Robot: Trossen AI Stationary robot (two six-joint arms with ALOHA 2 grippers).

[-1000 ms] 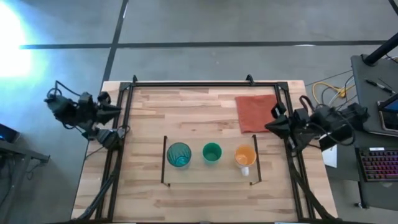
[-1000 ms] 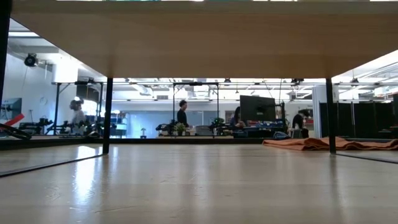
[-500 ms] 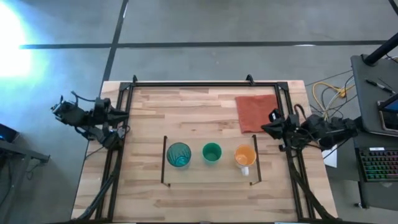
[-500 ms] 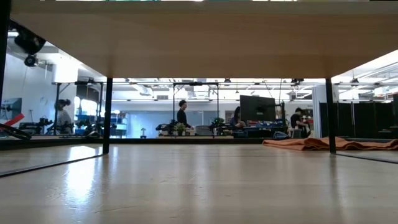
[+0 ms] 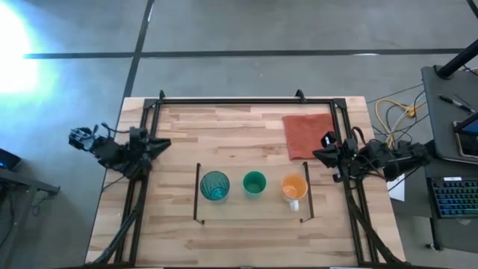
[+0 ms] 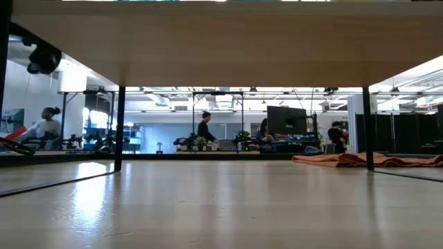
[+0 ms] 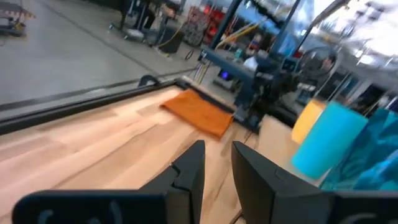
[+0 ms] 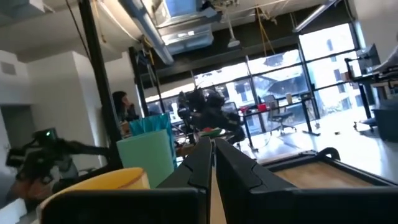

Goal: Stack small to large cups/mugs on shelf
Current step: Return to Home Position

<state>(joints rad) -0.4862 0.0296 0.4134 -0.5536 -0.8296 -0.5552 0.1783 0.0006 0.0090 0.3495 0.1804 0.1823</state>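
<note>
Three cups between the claws: translucent teal tumbler (image 5: 215, 185), solid green cup (image 5: 255, 183), orange mug (image 5: 294, 187). Left gripper (image 5: 160, 142) slightly parted, empty; right gripper (image 5: 317, 155) pinched together, also empty.

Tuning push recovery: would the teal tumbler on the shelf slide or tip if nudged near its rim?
Probably light: the teal tumbler looks translucent and empty from above. A rim-height nudge would likely tip it, as it stands upright and free. Being round, it could then roll toward the green cup beside it.
</note>
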